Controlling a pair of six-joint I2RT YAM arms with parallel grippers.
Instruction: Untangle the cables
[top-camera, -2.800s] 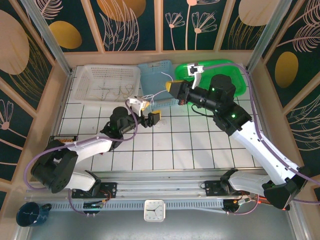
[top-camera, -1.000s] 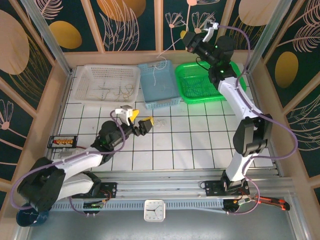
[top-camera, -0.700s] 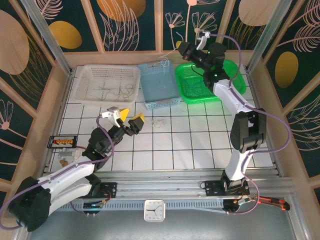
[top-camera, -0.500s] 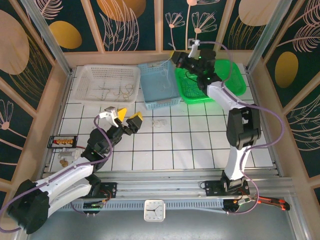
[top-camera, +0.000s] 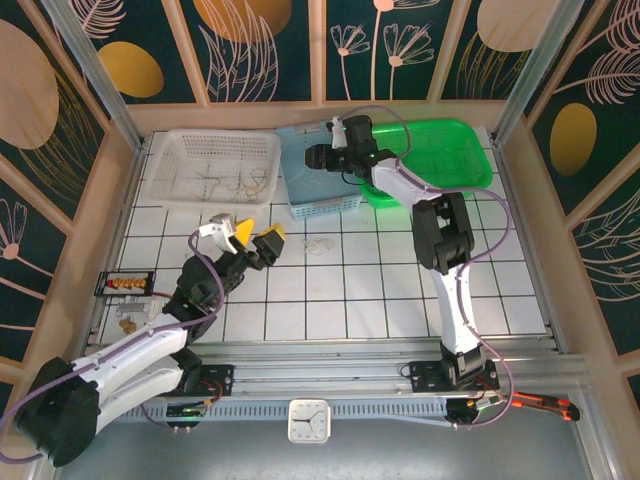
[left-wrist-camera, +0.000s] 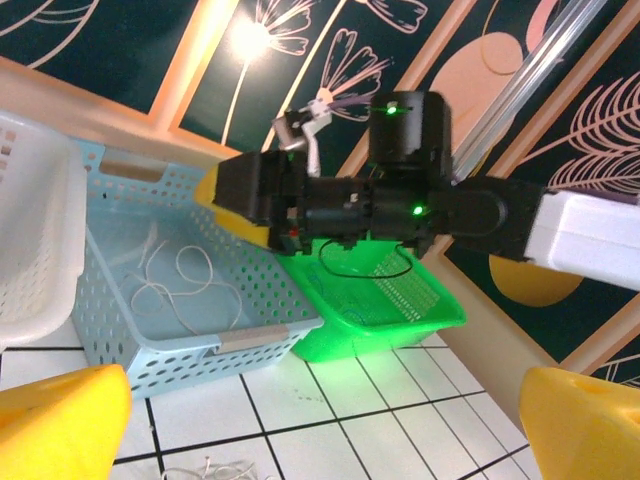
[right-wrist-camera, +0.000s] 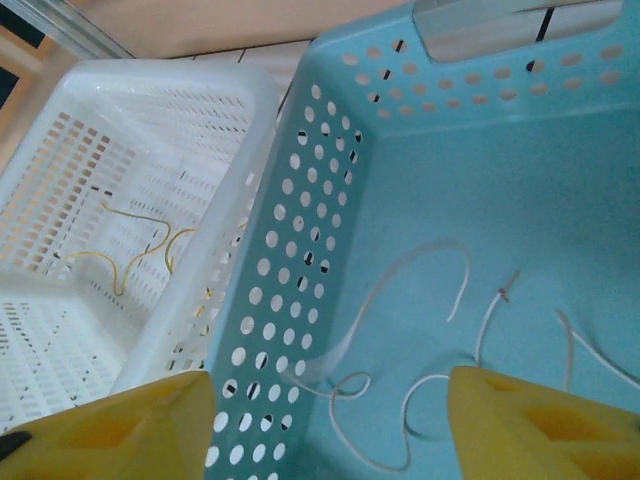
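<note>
The table (top-camera: 400, 290) bears a blue basket (top-camera: 298, 192). Over the basket the right pincer (right-wrist-camera: 330, 430) hovers spread and empty; a white cable (right-wrist-camera: 372, 292) lies inside. The left pincer (top-camera: 255, 236), spread, hangs near a small cable tangle (top-camera: 318, 245) on the table.

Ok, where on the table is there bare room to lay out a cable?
Widest bare tiles: centre front, between the arms. A smaller patch: right of the right arm, between the green basket and the near rail. Crowded: the left tiles under the left arm, the loose white cable near the left claw, the baskets along the back.
</note>
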